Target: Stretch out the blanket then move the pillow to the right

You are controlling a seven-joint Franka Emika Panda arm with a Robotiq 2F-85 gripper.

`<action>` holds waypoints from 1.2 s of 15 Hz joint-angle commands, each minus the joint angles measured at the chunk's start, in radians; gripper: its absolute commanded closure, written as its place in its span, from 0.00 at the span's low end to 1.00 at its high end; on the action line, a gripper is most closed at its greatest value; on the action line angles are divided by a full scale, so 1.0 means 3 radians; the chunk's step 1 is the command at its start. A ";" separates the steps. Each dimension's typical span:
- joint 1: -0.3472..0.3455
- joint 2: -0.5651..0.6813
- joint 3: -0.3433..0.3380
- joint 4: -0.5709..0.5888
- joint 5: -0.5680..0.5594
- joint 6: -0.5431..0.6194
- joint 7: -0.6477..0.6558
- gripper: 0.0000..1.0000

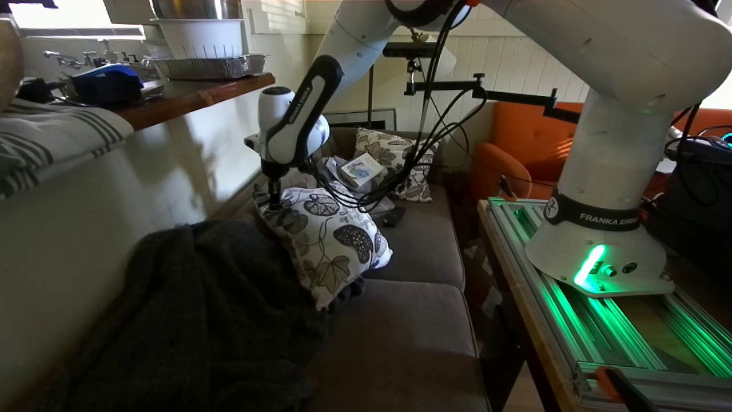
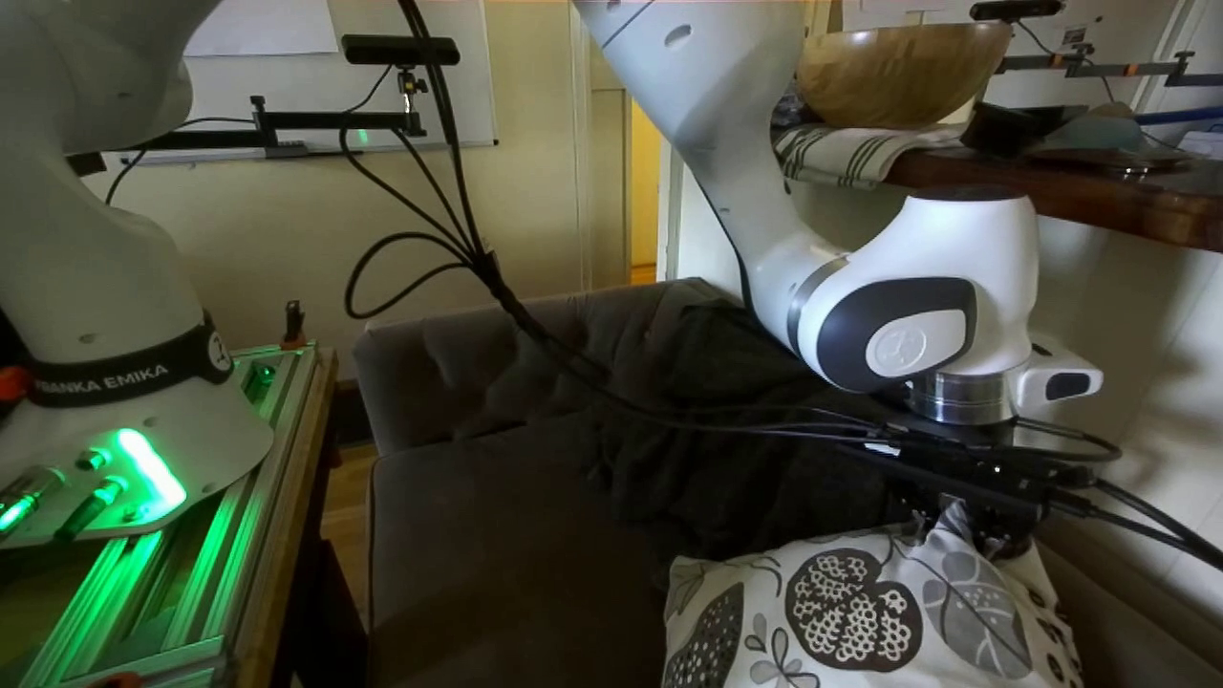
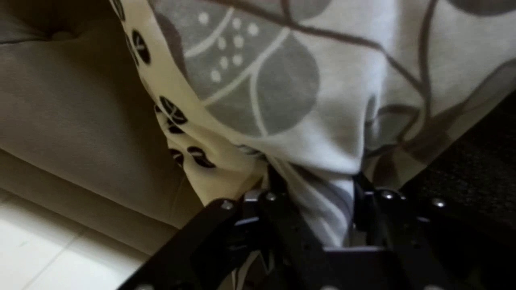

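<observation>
The pillow (image 1: 337,240) is white with grey and brown leaf prints. It lies tilted on the sofa, partly over the dark blanket (image 1: 211,309). The blanket is bunched against the wall side and also shows in an exterior view (image 2: 755,468). My gripper (image 1: 274,197) points down at the pillow's wall-side corner. In the wrist view, my gripper (image 3: 318,181) has a bunched fold of the pillow (image 3: 346,72) pinched between its fingers. The pillow also shows in an exterior view (image 2: 850,612), where the fingertips are partly hidden by cloth.
The grey sofa (image 1: 412,332) runs along the wall. A second patterned pillow (image 1: 394,154), a book (image 1: 362,169) and a dark small object (image 1: 394,216) lie farther along it. A wooden ledge (image 1: 200,103) overhangs the wall side. Cables (image 2: 611,392) hang from the arm.
</observation>
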State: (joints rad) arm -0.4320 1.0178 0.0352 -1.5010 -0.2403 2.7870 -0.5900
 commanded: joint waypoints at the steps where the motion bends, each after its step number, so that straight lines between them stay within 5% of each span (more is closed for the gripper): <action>1: 0.0007 -0.0053 -0.0050 -0.0001 0.0122 0.0007 0.0087 0.89; 4: -0.0023 -0.0110 -0.0107 0.0058 0.0226 0.0114 0.0299 1.00; 10: -0.0028 -0.0400 -0.0366 0.0079 0.0254 0.0409 0.0619 0.97; 11: -0.0026 -0.0228 -0.0332 0.0078 0.0208 0.0208 0.0515 0.87; 15: -0.0043 -0.0257 -0.0375 0.0077 0.0209 0.0251 0.0570 0.87; 16: 0.0022 -0.0223 -0.0454 0.0125 0.0214 0.0270 0.0684 0.97; 18: 0.0032 0.0019 -0.0491 0.0598 0.0388 0.0245 0.0992 0.97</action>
State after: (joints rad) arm -0.4381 0.9489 -0.0852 -1.4797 -0.1727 2.8666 -0.3807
